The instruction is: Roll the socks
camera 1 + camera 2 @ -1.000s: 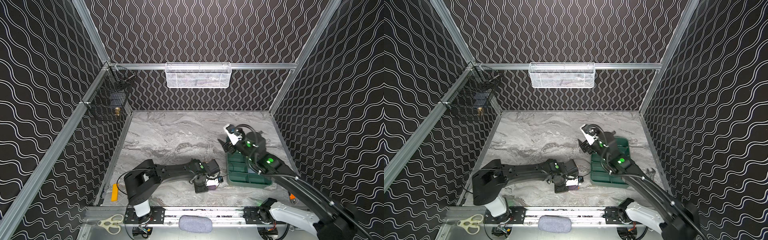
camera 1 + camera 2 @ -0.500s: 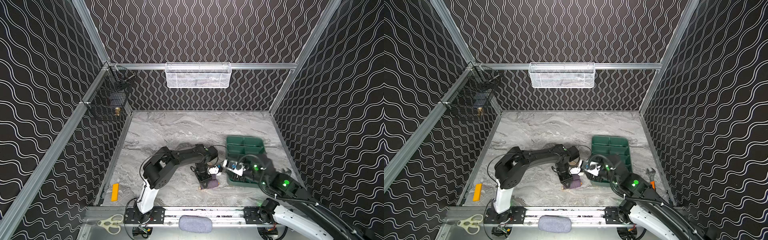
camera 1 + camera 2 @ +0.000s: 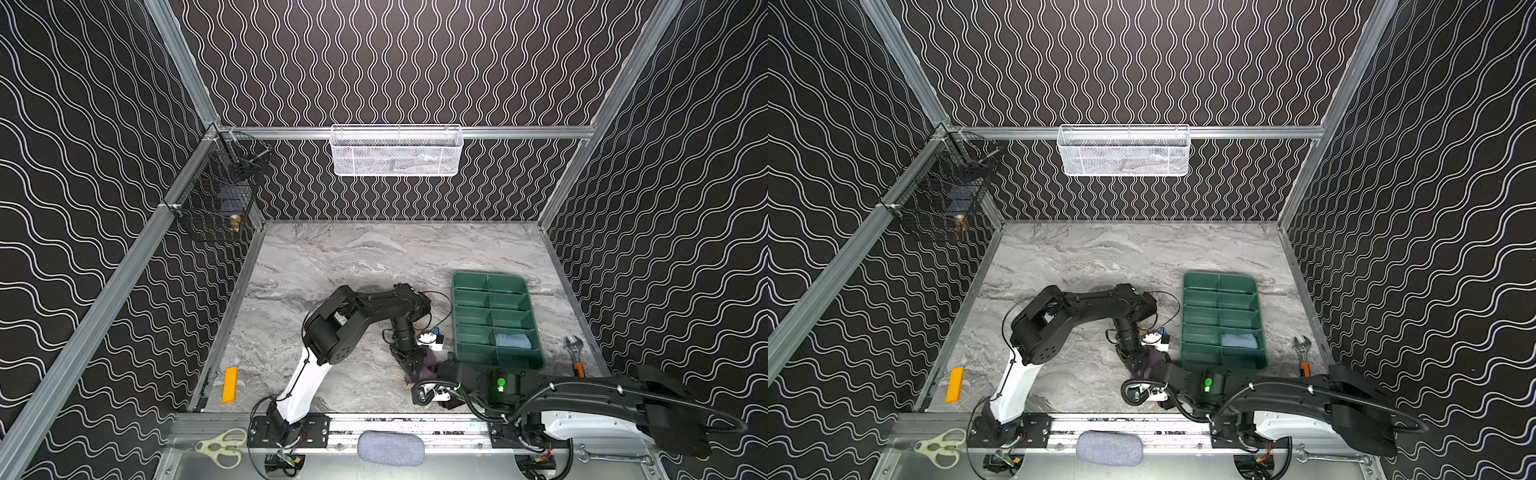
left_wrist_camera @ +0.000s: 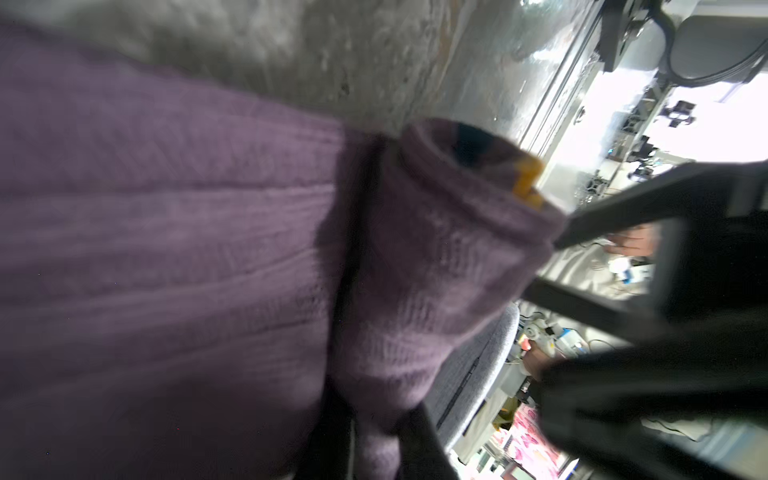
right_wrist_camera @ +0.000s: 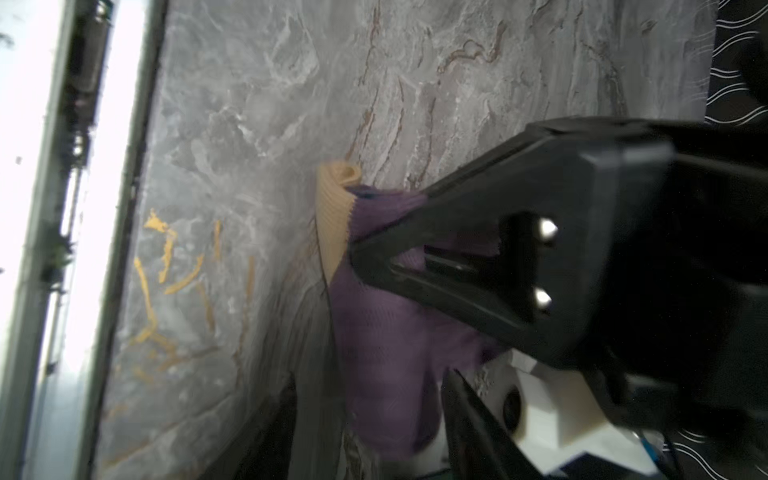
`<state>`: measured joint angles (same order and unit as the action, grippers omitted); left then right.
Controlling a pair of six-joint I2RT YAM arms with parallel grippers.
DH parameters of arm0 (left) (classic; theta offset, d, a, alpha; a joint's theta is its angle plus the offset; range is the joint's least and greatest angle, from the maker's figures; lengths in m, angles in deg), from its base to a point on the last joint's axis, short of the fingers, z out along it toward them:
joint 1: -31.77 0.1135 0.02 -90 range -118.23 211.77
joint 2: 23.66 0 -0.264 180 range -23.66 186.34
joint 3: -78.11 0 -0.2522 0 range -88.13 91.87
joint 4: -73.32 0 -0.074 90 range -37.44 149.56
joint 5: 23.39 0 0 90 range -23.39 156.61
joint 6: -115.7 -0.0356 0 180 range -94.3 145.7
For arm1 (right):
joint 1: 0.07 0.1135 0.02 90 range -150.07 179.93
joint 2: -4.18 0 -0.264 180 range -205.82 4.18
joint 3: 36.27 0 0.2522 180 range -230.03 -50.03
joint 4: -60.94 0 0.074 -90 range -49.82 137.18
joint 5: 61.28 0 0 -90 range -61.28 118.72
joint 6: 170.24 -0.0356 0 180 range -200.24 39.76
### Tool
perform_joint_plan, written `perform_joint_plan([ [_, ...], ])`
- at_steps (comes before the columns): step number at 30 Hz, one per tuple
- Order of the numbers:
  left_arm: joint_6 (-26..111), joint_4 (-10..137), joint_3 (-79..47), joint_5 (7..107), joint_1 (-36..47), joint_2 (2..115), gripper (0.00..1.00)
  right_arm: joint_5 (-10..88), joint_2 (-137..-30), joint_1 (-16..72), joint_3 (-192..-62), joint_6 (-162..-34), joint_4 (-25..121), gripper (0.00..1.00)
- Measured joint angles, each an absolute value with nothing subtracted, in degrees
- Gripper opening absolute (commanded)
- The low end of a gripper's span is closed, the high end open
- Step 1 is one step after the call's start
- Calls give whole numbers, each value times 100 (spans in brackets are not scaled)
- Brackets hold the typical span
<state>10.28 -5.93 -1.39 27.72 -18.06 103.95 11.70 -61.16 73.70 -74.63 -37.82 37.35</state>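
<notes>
Marble tabletop (image 3: 353,257) inside the black wavy-walled booth is your working surface. On it, a green compartment tray (image 3: 486,275) sits toward 4 o'clock.

By my reading you are about halfway. The light blue sock (image 3: 513,340) lies bundled in the tray's right-hand column, second compartment from the near end, so that one looks finished. The purple sock (image 4: 208,249) is only partly rolled. The left wrist view shows one end wound into a loose coil with navy and orange showing inside it, while a broad ribbed stretch lies flat. The right wrist view shows the tan end curled over on itself. You have yet to tighten that roll, and the sock probably then goes into the tray.

The purple sock rests on the marble at about 6 o'clock, near the front rail and just off the tray's 8 o'clock corner. Your left gripper (image 3: 410,365) points down onto it from 11 o'clock, with its jaws pinched closed on the purple fabric. Your right gripper (image 5: 399,311) reaches in low from 4 o'clock. Its jaws stand partly apart with the sock between them, at the end away from the tan edge. I see no firm clamp there yet.
</notes>
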Motion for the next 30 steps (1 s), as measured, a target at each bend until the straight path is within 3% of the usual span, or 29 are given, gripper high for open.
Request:
perform_joint_plan([
  [2,1026,-652,-84,2774,-1803,10432,0,1146,-6497,7368,-7452,-3870,4052,47],
  [9,1008,-796,-6,2883,-1792,10458,3,886,-7253,7373,-7503,-3999,4736,2],
  [16,1013,-427,-346,3392,-1792,9949,43,1013,-7377,7357,-7662,-4259,4743,0],
  [19,1019,-3,-681,3926,-1821,9472,54,1198,-7434,7263,-7785,-4383,4666,0],
  [26,1201,1046,-1651,5561,-1744,7765,64,2331,-7474,6689,-8239,-4635,3930,0],
  [30,1432,1459,-2228,6577,-1561,6443,64,3238,-7605,6177,-8591,-4685,3339,0],
])
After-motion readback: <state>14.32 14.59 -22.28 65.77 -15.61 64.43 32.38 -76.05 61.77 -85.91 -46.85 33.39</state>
